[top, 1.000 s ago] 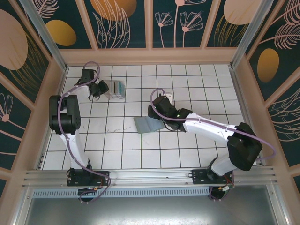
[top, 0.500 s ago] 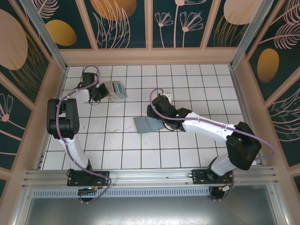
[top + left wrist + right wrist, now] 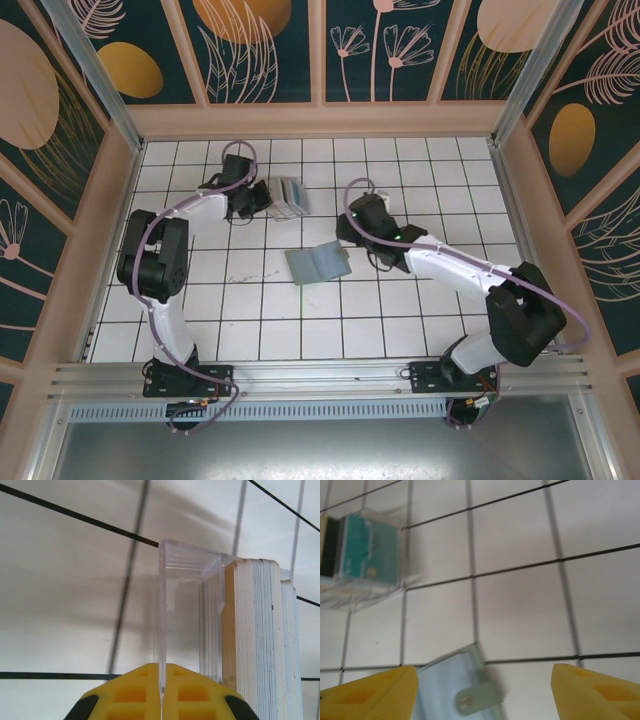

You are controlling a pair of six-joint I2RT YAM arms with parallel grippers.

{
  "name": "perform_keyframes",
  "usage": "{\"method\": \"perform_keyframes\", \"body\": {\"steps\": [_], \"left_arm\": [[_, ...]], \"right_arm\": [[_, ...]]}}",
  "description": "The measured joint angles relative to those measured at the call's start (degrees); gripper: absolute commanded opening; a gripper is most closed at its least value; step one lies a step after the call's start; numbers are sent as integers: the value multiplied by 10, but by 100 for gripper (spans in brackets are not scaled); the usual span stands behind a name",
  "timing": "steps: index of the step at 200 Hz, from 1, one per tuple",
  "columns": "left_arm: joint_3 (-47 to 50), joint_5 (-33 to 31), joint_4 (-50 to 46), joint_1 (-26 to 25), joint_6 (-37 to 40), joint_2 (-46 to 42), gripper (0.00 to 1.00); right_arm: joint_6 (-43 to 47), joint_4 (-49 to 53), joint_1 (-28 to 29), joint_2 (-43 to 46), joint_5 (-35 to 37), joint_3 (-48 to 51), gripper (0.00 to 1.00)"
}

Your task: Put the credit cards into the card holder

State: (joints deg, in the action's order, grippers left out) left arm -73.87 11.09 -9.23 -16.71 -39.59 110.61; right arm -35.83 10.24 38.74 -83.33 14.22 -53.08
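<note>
Left pincer (image 3: 161,666) clamped on clear case (image 3: 185,620) wall — credit cards (image 3: 260,640) just right; right pincer (image 3: 484,672) spread, nearer card holder (image 3: 445,690).

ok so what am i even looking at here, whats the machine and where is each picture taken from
These are two robot arms bolted side by side at the near edge of a white tiled table. The wide picture comes from a fixed camera above and behind them. The other two come from a small camera on each wrist, so the yellow shapes along their bottom edges are that arm's own fingers.

On the table lie a flat sage-green card holder and a clear box with a stack of credit cards in it.

The left end effector is shut, pinching one thin wall of the clear box. The right end effector is open and holds nothing; it hangs well above the table by the card holder.
</note>
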Motion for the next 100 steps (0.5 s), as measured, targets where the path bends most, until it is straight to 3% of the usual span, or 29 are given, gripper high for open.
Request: {"method": "perform_keyframes", "body": {"steps": [52,100], "left_arm": [[-93,-31,7,-81,-42,70,0],[-108,-39,28,-99,-61,105,12]], "right_arm": [[23,-14,-68,14,-28,8,72],[25,-17,-115,11,-83,8,71]]}}
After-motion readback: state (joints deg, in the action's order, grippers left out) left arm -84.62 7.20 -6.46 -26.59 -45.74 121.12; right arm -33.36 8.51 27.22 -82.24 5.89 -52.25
